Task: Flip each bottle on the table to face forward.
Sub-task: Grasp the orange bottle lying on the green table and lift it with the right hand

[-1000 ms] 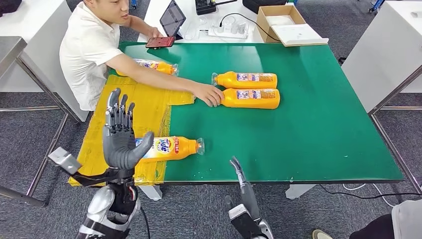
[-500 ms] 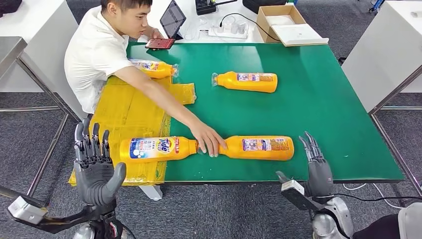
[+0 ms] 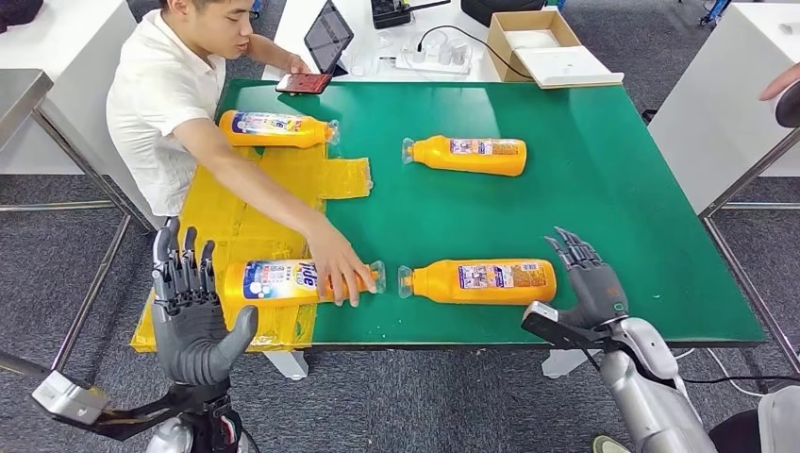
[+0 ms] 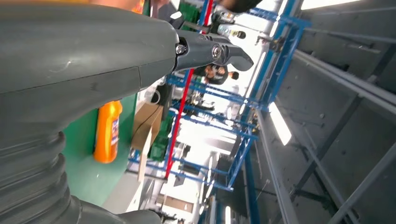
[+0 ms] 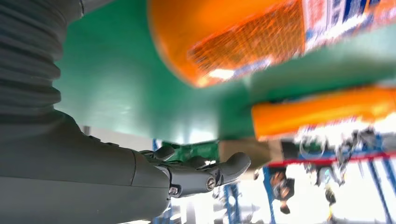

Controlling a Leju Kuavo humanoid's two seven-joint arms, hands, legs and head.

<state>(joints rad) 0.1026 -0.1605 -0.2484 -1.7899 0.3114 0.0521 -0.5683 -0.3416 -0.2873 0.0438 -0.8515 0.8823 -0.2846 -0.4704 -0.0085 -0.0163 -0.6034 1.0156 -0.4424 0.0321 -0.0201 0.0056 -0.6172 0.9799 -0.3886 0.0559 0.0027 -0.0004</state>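
Several orange bottles lie on their sides on the green table (image 3: 604, 189). A near bottle (image 3: 481, 281) lies by the front edge, its base close to my right hand (image 3: 587, 278), which is open with fingers spread and holds nothing. That bottle looms large in the right wrist view (image 5: 243, 37). A person's hand rests on the near left bottle (image 3: 283, 280). My left hand (image 3: 193, 307) is raised, open and empty, just left of it. Two more bottles lie farther back, one at centre (image 3: 467, 155) and one at the left (image 3: 274, 128).
A person in a white shirt (image 3: 156, 99) sits at the table's left side, arm stretched over yellow sheets (image 3: 245, 208). A phone (image 3: 304, 82), a tablet (image 3: 327, 36) and a cardboard box (image 3: 542, 42) lie at the far edge. White tables stand at both sides.
The person's hand left the near right bottle and moved onto the near left one. My right hand came closer to the right bottle's base. My left hand barely moved.
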